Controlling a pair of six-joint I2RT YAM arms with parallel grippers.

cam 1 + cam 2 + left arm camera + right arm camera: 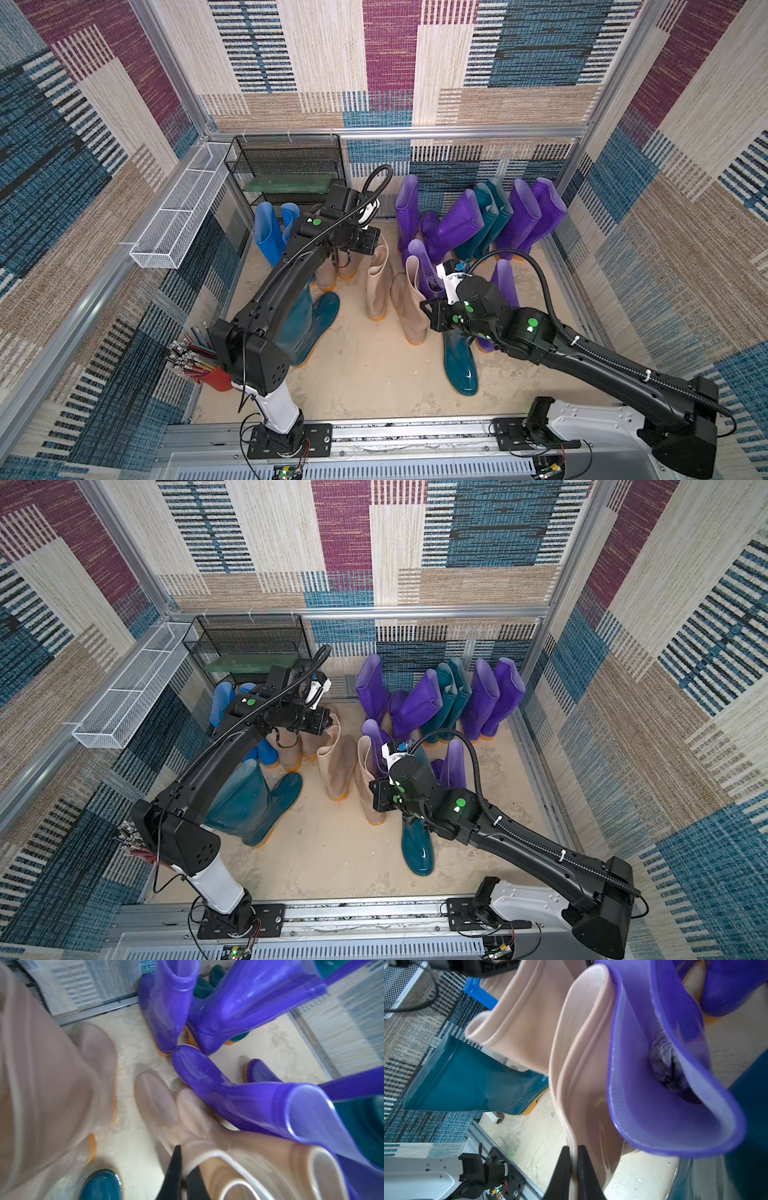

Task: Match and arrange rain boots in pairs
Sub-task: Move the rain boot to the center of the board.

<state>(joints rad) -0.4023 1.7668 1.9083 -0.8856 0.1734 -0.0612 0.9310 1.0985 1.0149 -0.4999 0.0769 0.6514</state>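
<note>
**K:** Patterned carpet walls enclosed the pale table (365, 386). Boot positions?

**M:** Tall purple boots (530, 216) and a teal pair (500, 208) leaned along the back wall at 1 o'clock. Blue boots (266, 232) stood at 10 o'clock. Two beige boots stood side by side near centre. One teal boot (459, 365) stood alone at 5 o'clock.

**K:** Jaws?

**M:** Left jaws were clenched on the rim of the 9 o'clock beige boot (379, 286); that wrist view was blurred. Right jaws pinched the rim of the neighbouring beige boot (405, 303). A short purple boot (420, 257) pressed against that boot on its 1 o'clock side.
</note>
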